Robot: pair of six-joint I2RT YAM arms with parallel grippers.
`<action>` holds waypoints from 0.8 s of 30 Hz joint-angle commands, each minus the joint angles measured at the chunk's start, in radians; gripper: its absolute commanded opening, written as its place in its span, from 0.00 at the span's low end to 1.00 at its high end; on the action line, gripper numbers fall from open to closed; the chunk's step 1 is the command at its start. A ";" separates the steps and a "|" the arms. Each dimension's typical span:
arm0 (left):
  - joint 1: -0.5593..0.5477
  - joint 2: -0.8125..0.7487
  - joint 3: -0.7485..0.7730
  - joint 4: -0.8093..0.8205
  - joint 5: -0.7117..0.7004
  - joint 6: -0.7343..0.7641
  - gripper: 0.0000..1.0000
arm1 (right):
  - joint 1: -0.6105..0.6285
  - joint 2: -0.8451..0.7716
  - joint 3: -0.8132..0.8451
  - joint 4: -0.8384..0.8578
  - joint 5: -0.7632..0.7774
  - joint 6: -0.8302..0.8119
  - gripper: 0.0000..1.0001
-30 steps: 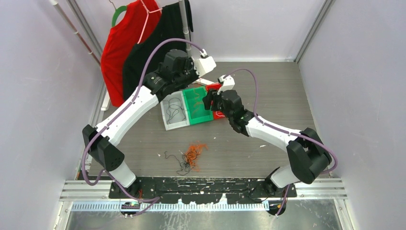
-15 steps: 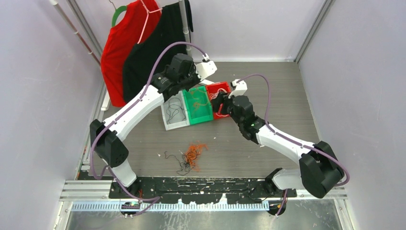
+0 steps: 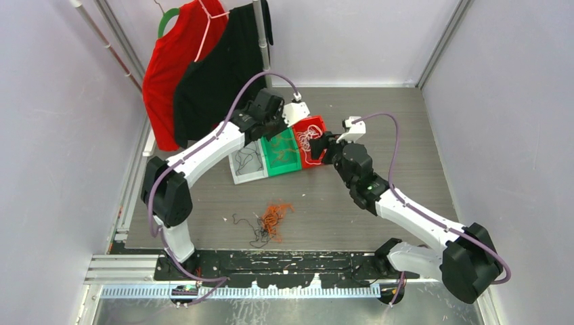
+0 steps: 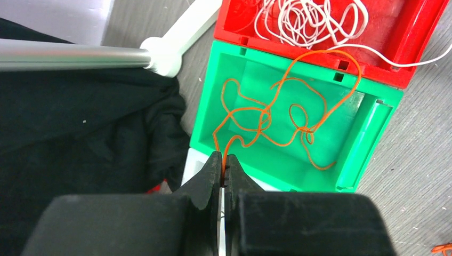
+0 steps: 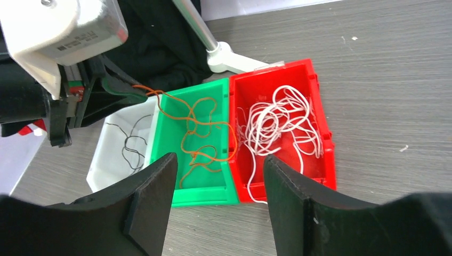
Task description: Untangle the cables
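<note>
1. Closed left gripper (image 4: 223,165) pinches orange cable (image 4: 262,114) end.
2. Rest of it loops inside green bin (image 4: 368,128).
3. In red bin (image 4: 421,37): white cable (image 4: 309,21) pile, one strand trailing over rim onto surface (image 4: 416,160).

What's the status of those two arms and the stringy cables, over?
Left gripper: jaws shut on orange cable trailing into green bin. Right gripper: jaws open, empty, by red bin. Tangle of orange and black cables on table, nothing blocking it.

grey wood-grain table (image 3: 406,149) carried white bin (image 5: 106,154), green bin (image 5: 197,197), red bin (image 5: 288,189) touching in a row. orange-and-black cable snarl (image 3: 271,220) lay well apart, nearer the front edge.
</note>
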 commanded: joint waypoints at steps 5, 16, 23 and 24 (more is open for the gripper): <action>0.008 0.055 -0.022 0.064 0.014 0.004 0.00 | -0.007 -0.053 -0.041 0.028 0.080 0.008 0.64; 0.014 0.130 -0.062 0.110 0.015 0.063 0.00 | -0.007 -0.064 -0.043 0.006 0.075 0.009 0.63; 0.026 0.139 -0.059 0.099 0.084 0.020 0.00 | -0.008 -0.066 -0.036 -0.001 0.080 0.006 0.62; 0.029 0.140 -0.049 0.085 0.097 0.014 0.05 | -0.007 -0.067 -0.035 -0.003 0.081 0.004 0.62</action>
